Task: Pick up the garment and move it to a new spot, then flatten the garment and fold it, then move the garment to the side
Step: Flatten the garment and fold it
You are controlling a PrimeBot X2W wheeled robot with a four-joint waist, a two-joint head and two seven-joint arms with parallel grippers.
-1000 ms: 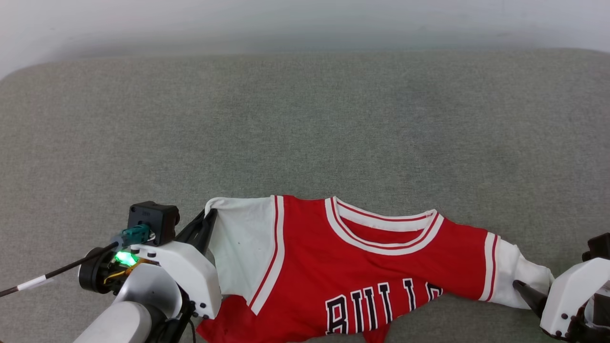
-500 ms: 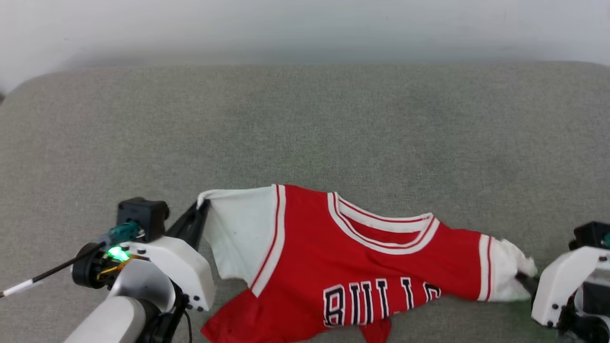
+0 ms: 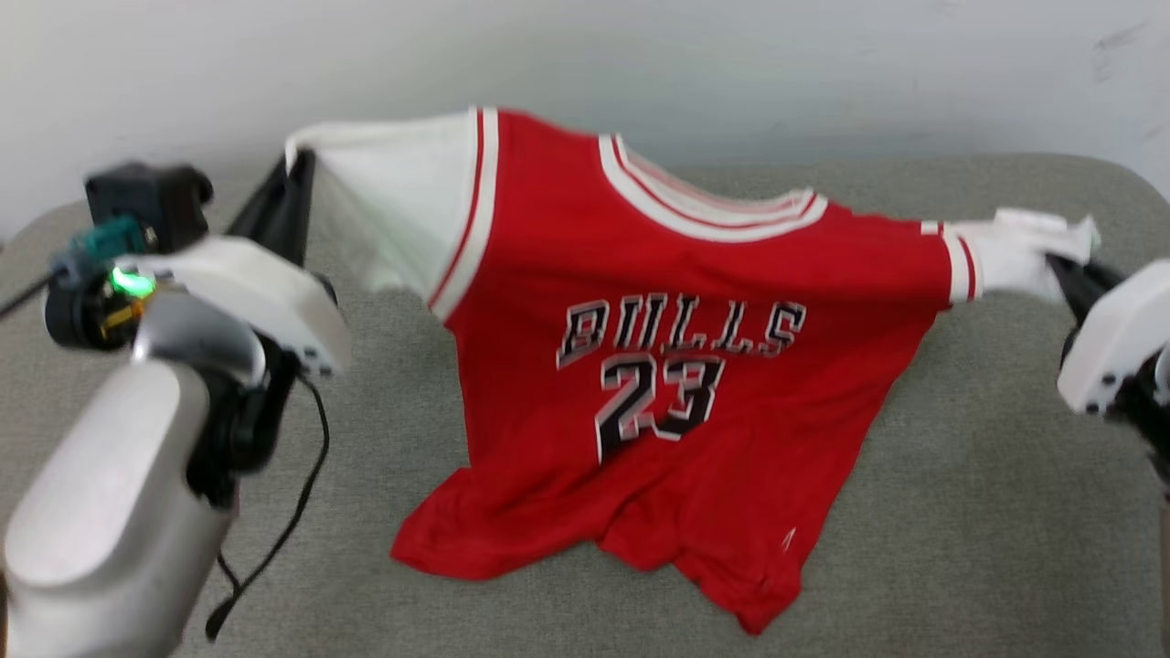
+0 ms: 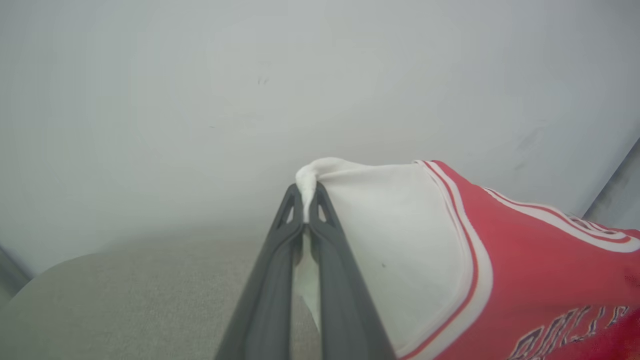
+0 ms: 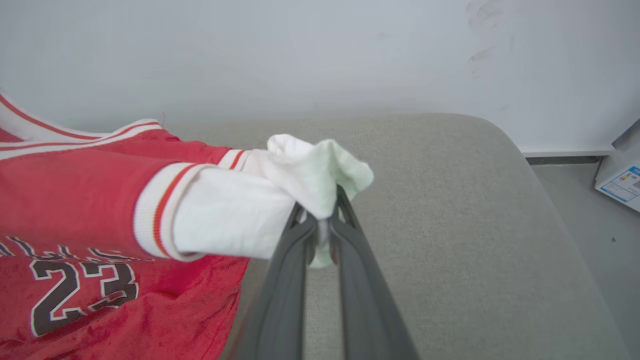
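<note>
Item: red jersey-style T-shirt [image 3: 695, 366] with white sleeves, strung across frame centre, hem on grey fabric cushion [image 3: 987, 512] | Grip: left gripper [image 3: 291, 174] and right gripper [image 3: 1065, 267] each pinched onto a sleeve end | Handling: we judge it light and limp (sags between holds); the sleeve ends serve as holds.

Left pincer [image 3: 298, 163], right pincer [image 3: 1053, 263] held high, wide apart, each pinching garment [image 3: 695, 274] sleeve.

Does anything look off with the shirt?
The garment hangs askew: its sleeve in the left gripper sits higher than the bunched one in the right gripper, and the hem lies crumpled on the cushion.
</note>
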